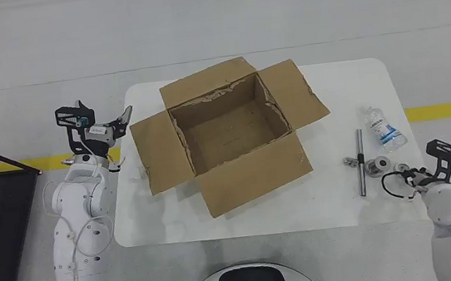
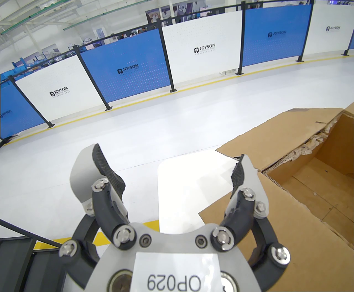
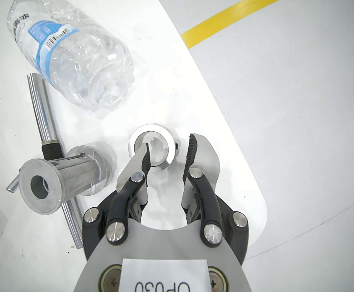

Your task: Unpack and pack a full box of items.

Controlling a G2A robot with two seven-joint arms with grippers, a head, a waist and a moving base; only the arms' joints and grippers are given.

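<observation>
A large industrial hall, like a factory or robot test floor. A wide, smooth, pale grey floor (image 2: 193, 116) marked with a yellow line (image 1: 448, 109) stretches to a far row of blue and white perforated partition panels (image 2: 127, 69) on black posts (image 2: 167, 63), beneath a high ceiling (image 2: 33, 25) with green pipes. A single white table (image 1: 333, 203) stands in the near open space.

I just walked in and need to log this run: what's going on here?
The cardboard box sits open and looks empty on the table. The bottle, rod, flanged sleeve and metal ring lie beside it. The right gripper is open over the ring; the left gripper hangs open by the box's flap.
</observation>
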